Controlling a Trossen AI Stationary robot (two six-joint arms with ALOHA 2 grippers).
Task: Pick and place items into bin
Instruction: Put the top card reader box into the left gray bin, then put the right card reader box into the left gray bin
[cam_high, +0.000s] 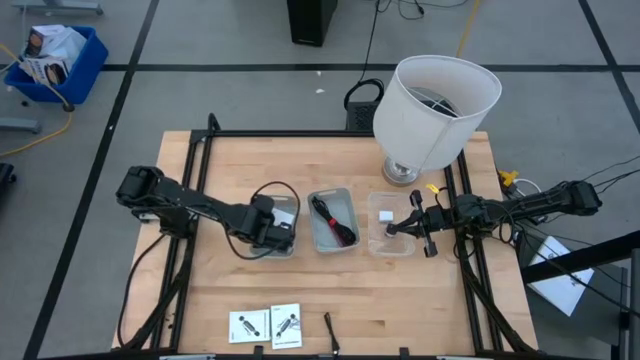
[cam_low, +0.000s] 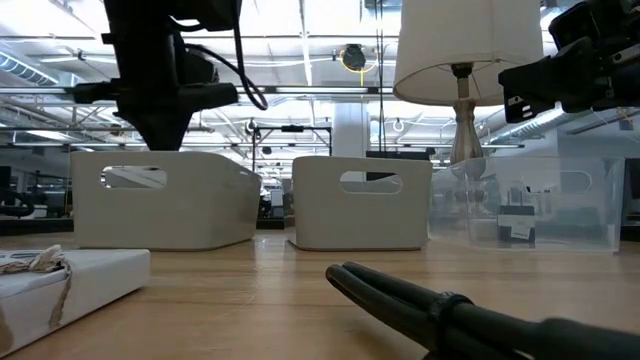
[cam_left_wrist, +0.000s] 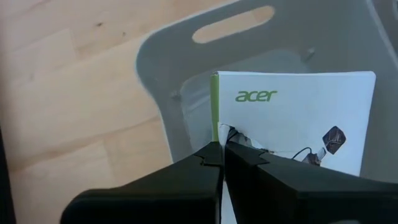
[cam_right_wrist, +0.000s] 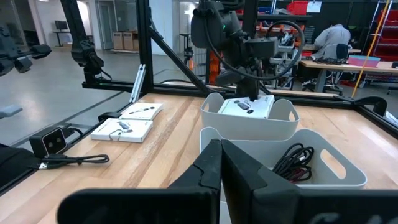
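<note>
My left gripper (cam_high: 281, 238) (cam_left_wrist: 221, 155) is shut over the left grey bin (cam_high: 262, 243). A white card printed "acer" (cam_left_wrist: 292, 118) lies in that bin, and the fingertips stand at its green edge. My right gripper (cam_high: 392, 228) (cam_right_wrist: 221, 149) is shut over the clear bin (cam_high: 390, 245). That bin holds a tiny white block (cam_high: 383, 213). The black-and-red cable bundle (cam_high: 335, 222) lies in the middle grey bin (cam_high: 318, 238). Two white cards (cam_high: 250, 326) (cam_high: 286, 324) and a bundled black cable (cam_high: 331, 333) lie flat near the table's near edge. My left gripper points down into the left bin, its shut fingertips (cam_left_wrist: 208, 158) at the card's green edge (cam_left_wrist: 215, 124). The fingers hide the spot, so I cannot tell whether they touch the card.
The large white lampshade (cam_high: 437, 100) stands on its base at the far right, just beyond the clear bin. The three bins stand in a row across the table's middle. Bare wood lies between the bins and the cards at the near edge.
</note>
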